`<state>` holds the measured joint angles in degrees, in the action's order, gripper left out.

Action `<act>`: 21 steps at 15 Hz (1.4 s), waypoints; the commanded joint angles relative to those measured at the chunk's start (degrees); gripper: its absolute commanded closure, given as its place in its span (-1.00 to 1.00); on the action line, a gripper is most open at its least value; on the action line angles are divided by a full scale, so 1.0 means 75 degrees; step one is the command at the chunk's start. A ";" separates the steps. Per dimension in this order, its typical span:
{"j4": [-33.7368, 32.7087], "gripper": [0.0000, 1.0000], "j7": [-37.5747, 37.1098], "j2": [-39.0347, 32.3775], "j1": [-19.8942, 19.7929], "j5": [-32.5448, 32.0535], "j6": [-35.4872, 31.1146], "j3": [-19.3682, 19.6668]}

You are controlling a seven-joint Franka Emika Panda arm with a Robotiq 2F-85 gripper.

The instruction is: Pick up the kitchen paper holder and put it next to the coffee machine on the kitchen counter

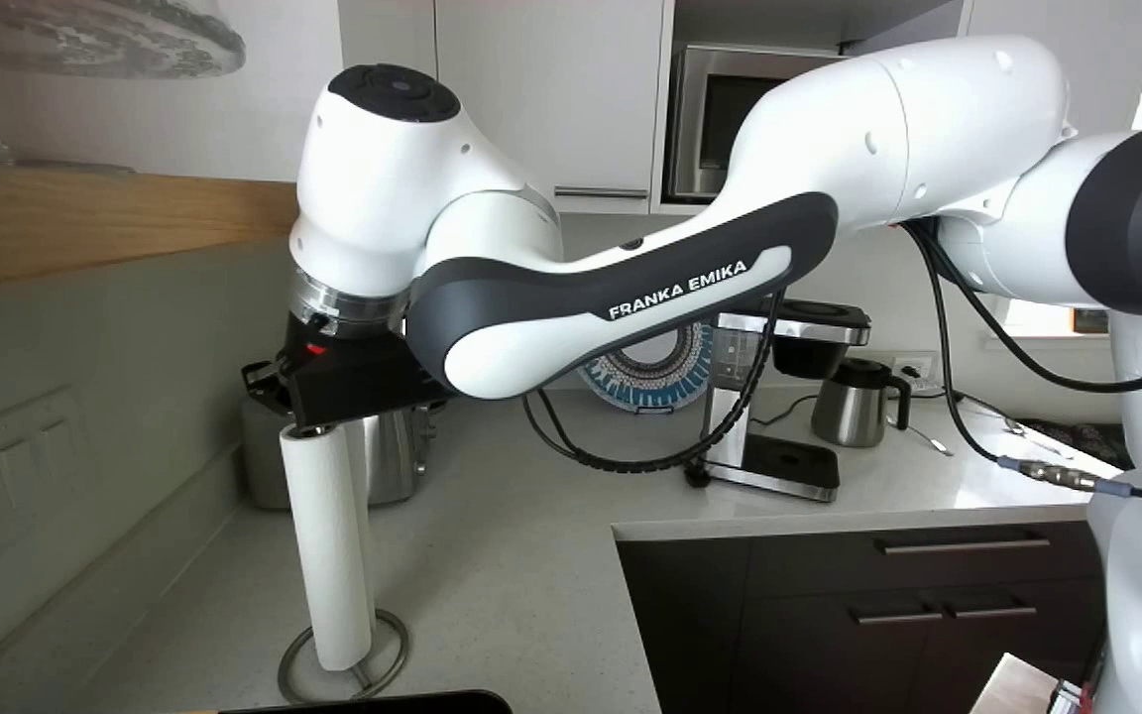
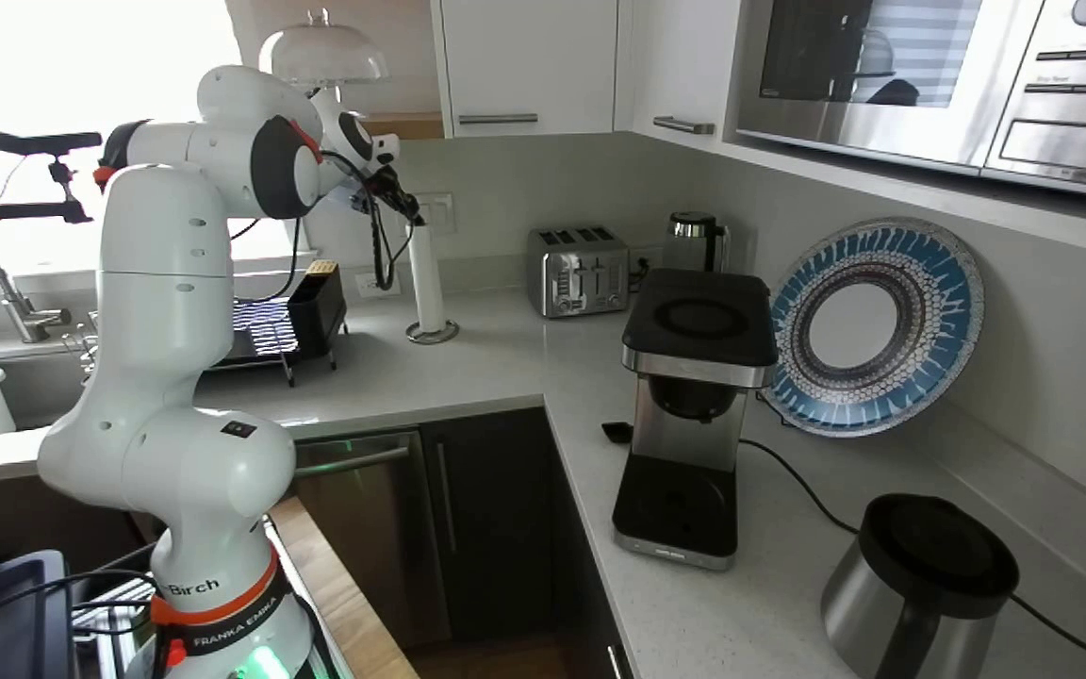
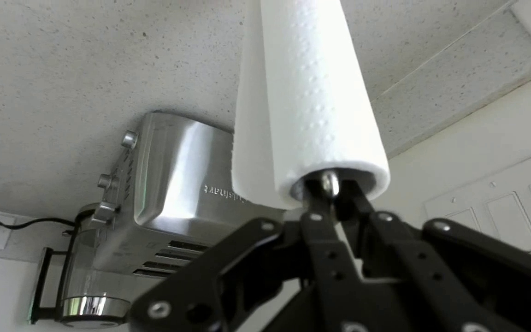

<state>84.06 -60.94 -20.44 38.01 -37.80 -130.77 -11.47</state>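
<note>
Paper holder (image 1: 328,555), jaws clamped on its rod (image 3: 329,182).
We see open counter (image 2: 505,358) round its corner edge (image 2: 543,400) to the coffee machine (image 2: 689,434).

Counter (image 2: 496,368): open lane across the inner corner, paper towel holder (image 2: 426,278) to coffee maker (image 2: 699,321).
Toaster (image 2: 579,273): obstacle, set back beside that lane.
Dish rack (image 2: 317,311): near holder, side away from toaster.
Wooden shelf (image 1: 115,223): overhead, above holder height.

Counter (image 1: 512,595) in all three views
</note>
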 commanded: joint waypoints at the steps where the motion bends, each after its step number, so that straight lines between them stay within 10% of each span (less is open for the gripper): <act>1: 0.0147 1.00 0.0014 0.0162 0.0035 0.0166 0.0247 0.0009; 12: 0.0845 0.94 -0.0945 0.1122 0.0214 -0.0495 0.0948 0.0002; 21: 0.3193 0.94 -0.2853 0.3371 -0.0435 -0.1121 0.0826 -0.0442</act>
<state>98.90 -77.26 -4.02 37.80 -43.81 -123.61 -12.60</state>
